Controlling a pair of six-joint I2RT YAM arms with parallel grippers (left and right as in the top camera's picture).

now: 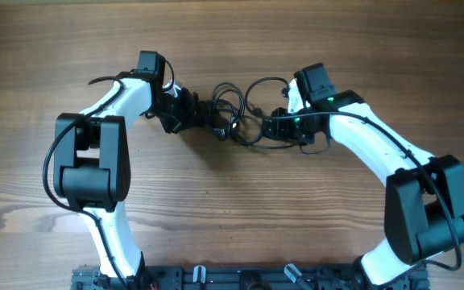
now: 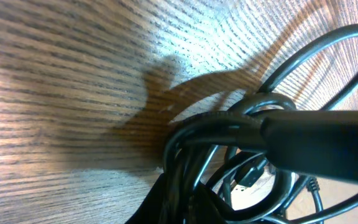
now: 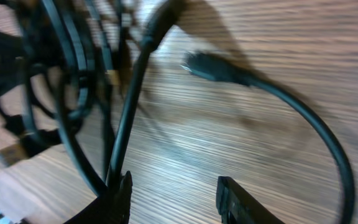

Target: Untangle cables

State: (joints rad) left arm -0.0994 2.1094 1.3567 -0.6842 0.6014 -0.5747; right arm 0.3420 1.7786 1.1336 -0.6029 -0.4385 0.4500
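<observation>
Wood-grain desk (image 1: 232, 40), black cables (image 1: 240, 113) knotted around its middle, between the two arms.
Left pincer (image 1: 185, 109) clamped tight on the left side of the cables, which fill the lower right of its wrist view. Right pincer (image 3: 173, 190) partly open, nothing between its fingers (image 3: 229, 196); one cable runs down against the other finger, and a loose plug end (image 3: 207, 65) lies on the wood beyond.

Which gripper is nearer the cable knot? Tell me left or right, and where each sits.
Left. The left gripper is shut on the cable knot at its left edge. The right gripper stands open off the knot's right side, among the looser loops.
</observation>
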